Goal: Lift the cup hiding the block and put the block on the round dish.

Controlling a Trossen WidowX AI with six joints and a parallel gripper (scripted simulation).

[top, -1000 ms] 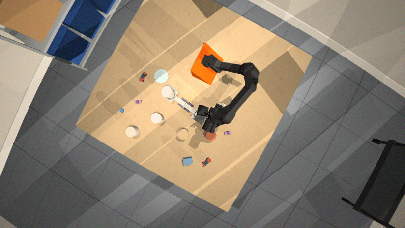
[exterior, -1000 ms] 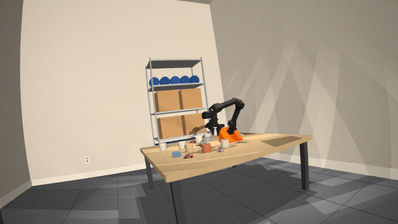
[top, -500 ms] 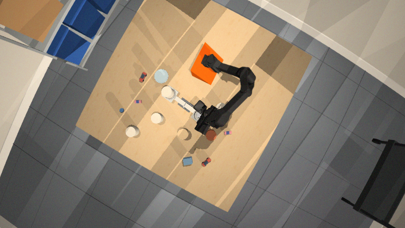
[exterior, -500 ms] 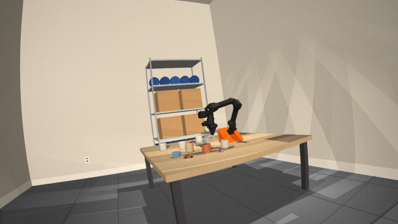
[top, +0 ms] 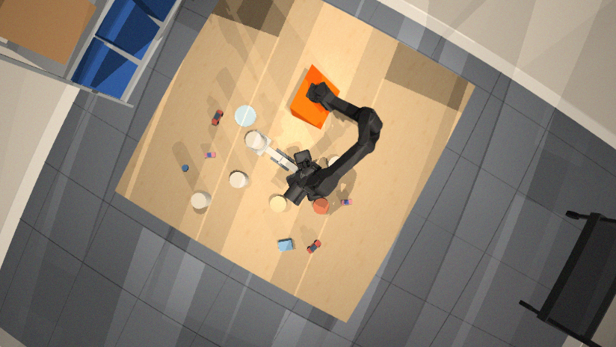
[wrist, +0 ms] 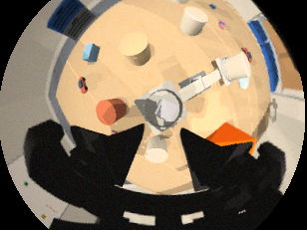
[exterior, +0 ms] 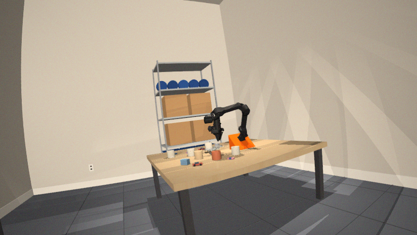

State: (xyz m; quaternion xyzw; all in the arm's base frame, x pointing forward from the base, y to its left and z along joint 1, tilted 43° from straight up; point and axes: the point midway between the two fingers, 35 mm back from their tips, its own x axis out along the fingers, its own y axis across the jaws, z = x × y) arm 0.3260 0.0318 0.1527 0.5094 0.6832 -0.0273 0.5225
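Note:
The small balance's pale beam lies mid-table. A white cup stands on its far end. A pale block stands on the near end's grey pad; in the top view my wrist hides it. My gripper hangs just above this block, pointing down. Its fingers are partly open, with the block showing just beyond the tips. The round pale-blue dish lies just beyond the far cup.
Cream cups and a terracotta cup stand near the balance. Another cream cup is by the arm. A blue cube, toy cars and small bits lie about. The orange base block holds the arm.

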